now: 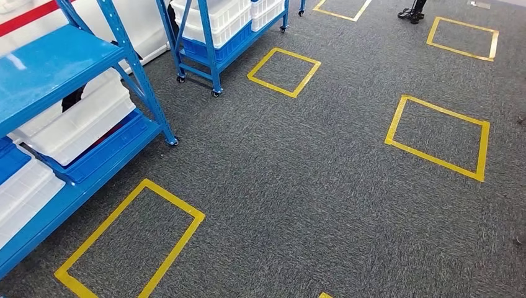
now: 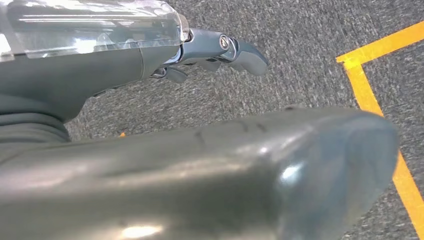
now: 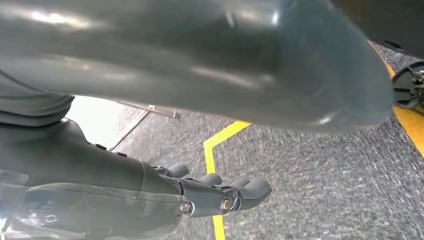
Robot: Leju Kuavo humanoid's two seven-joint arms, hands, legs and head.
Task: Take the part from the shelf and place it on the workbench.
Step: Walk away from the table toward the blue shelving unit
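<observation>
A blue metal shelf (image 1: 59,59) stands at the left of the head view, with white plastic bins (image 1: 80,121) on its lower levels. What lies inside the bins is too hidden to tell. My left hand (image 2: 200,165) hangs over grey carpet with its fingers (image 2: 245,52) stretched out and apart from the thick thumb, holding nothing. My right hand (image 3: 200,65) also hangs above the carpet, its fingers (image 3: 240,192) extended and empty.
A second blue wheeled rack (image 1: 211,43) with white bins stands further back. Yellow tape squares (image 1: 437,136) mark the grey carpet, one (image 1: 130,242) right by the near shelf. A dark object (image 1: 412,12) stands at the far edge.
</observation>
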